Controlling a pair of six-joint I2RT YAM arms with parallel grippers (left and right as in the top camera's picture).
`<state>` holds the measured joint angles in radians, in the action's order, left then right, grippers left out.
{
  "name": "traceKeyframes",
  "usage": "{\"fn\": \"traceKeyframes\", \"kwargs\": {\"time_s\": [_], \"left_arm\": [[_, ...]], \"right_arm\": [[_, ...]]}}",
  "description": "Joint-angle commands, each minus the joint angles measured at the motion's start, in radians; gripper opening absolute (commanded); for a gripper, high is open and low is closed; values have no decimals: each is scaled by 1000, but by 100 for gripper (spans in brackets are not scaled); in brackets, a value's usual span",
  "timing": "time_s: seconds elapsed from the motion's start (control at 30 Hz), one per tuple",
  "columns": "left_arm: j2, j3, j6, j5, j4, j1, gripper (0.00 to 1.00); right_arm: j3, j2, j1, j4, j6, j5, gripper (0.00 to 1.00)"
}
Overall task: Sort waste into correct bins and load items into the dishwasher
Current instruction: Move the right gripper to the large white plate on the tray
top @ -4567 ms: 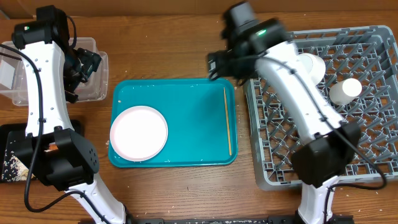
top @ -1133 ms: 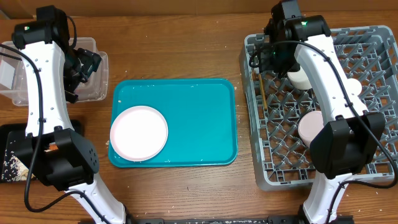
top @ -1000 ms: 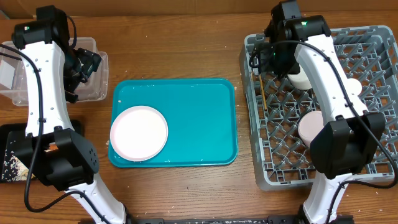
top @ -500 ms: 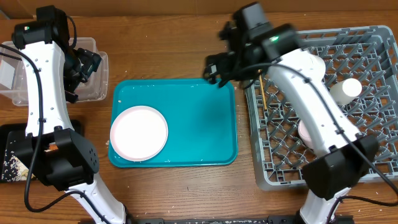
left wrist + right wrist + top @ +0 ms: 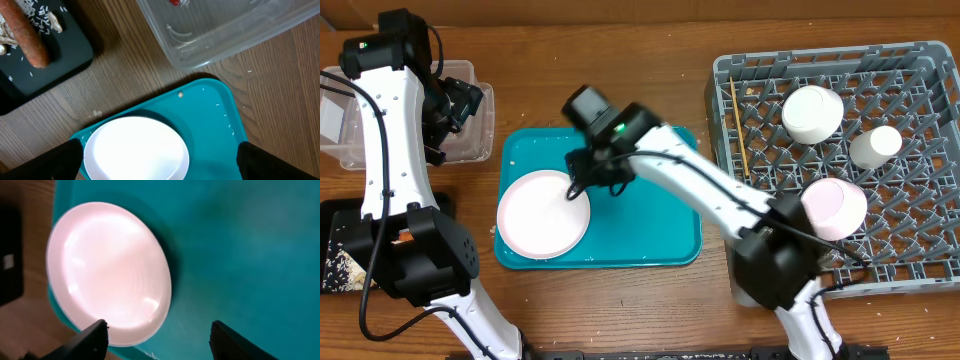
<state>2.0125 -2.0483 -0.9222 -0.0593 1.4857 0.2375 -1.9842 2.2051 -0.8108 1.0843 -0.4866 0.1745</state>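
**Overhead view.** The right end effector (image 5: 588,178), fingers spread and empty, hovers over the right rim of the white plate (image 5: 543,213). The plate lies flat, face up, at the left of the teal tray (image 5: 650,200), and the pose probably sets up a rim grasp. The chopsticks (image 5: 738,128) lie along the dish rack's (image 5: 920,250) left edge, long axis running top to bottom. The left end effector (image 5: 160,150), spread wide, hangs beside the clear tub (image 5: 225,35).

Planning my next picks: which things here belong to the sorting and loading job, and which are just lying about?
Job: white plate on the teal tray; chopsticks, bowl, cup and round white dish in the grey rack; clear tub; black tray with orange stick and scraps.
Lying about: teal tray; crumbs on it.
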Motion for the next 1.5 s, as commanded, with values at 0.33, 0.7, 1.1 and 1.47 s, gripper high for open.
{"fn": "traceKeyframes", "kwargs": {"time_s": [0.33,0.7,1.1,1.47], "left_arm": [[-30,5,-21,0,2,-2,100],[-30,5,-21,0,1,-2,100],[-30,5,-21,0,1,-2,100],[-30,5,-21,0,1,-2,100]], "right_arm": [[-16,123,-54,-6,-140,-43,38],[88,130,-67,-68,-182,-43,37],[125,130,-45,-49,-206,-116,27],[69,127,166,183,-220,-265,4]]}}
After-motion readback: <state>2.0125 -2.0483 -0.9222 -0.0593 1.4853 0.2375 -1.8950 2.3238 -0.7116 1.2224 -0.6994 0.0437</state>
